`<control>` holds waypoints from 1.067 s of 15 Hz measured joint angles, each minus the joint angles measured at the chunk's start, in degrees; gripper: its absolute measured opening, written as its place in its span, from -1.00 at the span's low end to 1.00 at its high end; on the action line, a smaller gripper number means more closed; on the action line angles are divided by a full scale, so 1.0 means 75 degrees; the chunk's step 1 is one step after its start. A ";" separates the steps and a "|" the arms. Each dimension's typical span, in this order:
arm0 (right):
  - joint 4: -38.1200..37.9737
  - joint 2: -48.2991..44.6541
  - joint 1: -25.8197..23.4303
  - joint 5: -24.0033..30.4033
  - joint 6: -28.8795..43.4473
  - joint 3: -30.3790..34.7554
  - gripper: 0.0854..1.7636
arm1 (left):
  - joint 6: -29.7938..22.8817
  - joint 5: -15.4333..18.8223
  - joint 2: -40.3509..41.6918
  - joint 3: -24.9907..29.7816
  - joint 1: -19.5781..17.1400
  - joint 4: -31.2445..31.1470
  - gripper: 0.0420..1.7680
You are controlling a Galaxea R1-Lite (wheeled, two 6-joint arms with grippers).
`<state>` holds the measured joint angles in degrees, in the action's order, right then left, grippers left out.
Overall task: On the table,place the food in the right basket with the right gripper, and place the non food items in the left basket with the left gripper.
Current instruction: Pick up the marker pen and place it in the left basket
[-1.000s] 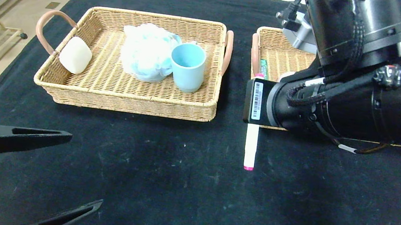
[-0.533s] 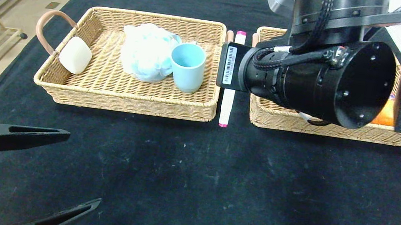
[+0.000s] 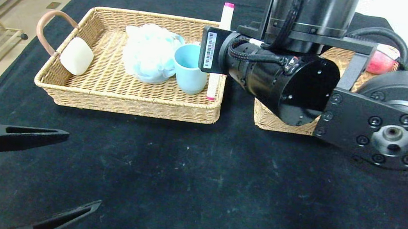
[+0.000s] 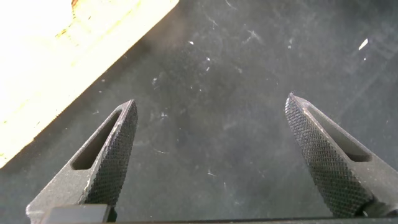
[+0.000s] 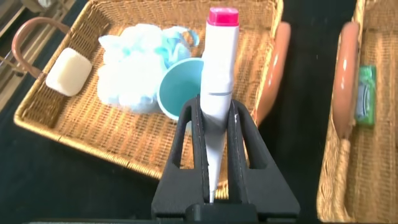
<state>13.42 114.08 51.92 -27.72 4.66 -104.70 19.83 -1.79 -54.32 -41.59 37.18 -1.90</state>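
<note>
My right gripper [image 5: 214,107] is shut on a white marker with pink caps [image 5: 219,68]. It holds the marker in the air over the right end of the left basket [image 3: 130,101], close beside the light blue cup [image 3: 190,69]. In the head view the marker [image 3: 225,15] pokes out above and below the wrist housing, which hides the fingers. The left basket also holds a white soap bar [image 3: 77,55] and a pale blue bath puff [image 3: 149,52]. My left gripper [image 3: 83,169] hangs open and empty low over the black cloth at the near left.
The right basket [image 3: 266,120] is mostly hidden behind my right arm; a green pack [image 5: 365,96] lies in it and a red fruit [image 3: 378,62] shows at its far side. Black cloth [image 3: 196,176] covers the table. The table's left edge drops to the floor.
My right arm has carried the marker up from the cloth in front of the right basket, leftward and away, to over the left basket's right end. The left gripper has barely shifted.
</note>
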 joint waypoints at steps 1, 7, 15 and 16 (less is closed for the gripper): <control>0.0239 0.0096 -0.0015 0.0003 -0.0151 0.0010 -0.76 | 0.0005 -0.0003 0.0029 -0.0021 -0.0003 0.0002 0.94; 0.1874 0.0684 -0.0050 0.0003 -0.1278 0.0146 -0.76 | 0.0085 -0.0003 0.0190 -0.0065 0.0044 -0.0021 0.94; 0.2046 0.1029 -0.0135 0.0000 -0.1450 0.0146 -0.34 | 0.0085 0.0008 0.0219 -0.0047 0.0094 -0.0041 0.94; 0.2046 0.1029 -0.0120 0.0003 -0.1458 0.0150 -0.18 | 0.0085 0.0008 0.0219 -0.0047 0.0094 -0.0039 0.94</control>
<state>28.77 121.80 51.02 -27.70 -6.28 -103.58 20.47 -1.73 -52.68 -41.95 37.89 -2.19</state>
